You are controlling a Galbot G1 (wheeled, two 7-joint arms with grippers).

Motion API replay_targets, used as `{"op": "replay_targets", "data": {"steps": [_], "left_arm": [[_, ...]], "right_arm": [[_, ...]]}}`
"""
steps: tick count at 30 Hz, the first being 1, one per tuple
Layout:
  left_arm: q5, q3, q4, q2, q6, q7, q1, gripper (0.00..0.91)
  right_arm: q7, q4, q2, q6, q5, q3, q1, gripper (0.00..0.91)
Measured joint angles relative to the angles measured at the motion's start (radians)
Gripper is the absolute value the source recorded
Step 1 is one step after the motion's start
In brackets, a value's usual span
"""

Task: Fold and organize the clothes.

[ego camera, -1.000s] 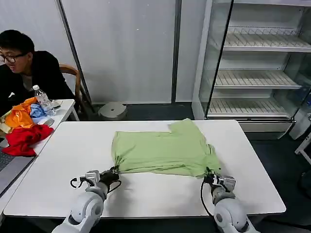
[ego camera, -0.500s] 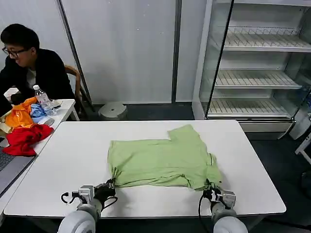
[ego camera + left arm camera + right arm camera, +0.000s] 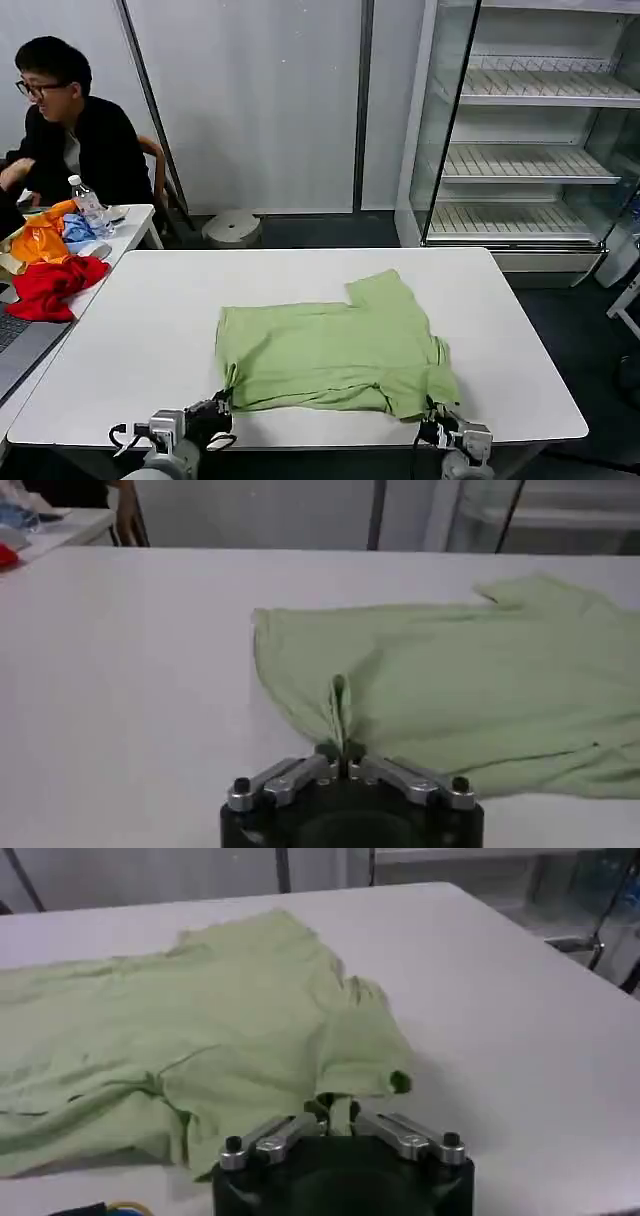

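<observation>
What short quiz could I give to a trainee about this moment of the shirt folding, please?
1. True or false: both grippers are shut on the near edge of the light green shirt.
2. Which lies beside the red cloth on the side table? A) an orange garment B) a book C) a cup
3. Fill in: the shirt lies on the white ____.

Key:
1. True. The left gripper pinches a fold of fabric, and the right gripper pinches the shirt's other near corner.
2. A, the orange garment.
3. Table.
</observation>
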Motion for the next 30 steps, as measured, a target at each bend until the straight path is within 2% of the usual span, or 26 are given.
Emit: {"op": "replay_targets", "data": {"steps": [17,30], "left_arm": [[-0.015,-0.012,-0.111,0.048,-0.001,-0.056,0.105,0.010],[-0.020,-0.024,-0.130,0.051,-0.001,-0.101,0.134,0.010]], "right_arm": [[0.046,0.116,-0.027,-0.018,0.010,-0.009,-0.082,0.000],[0.055,0.124,-0.028,-0.011,0.008,-0.002,-0.082,0.000]]}}
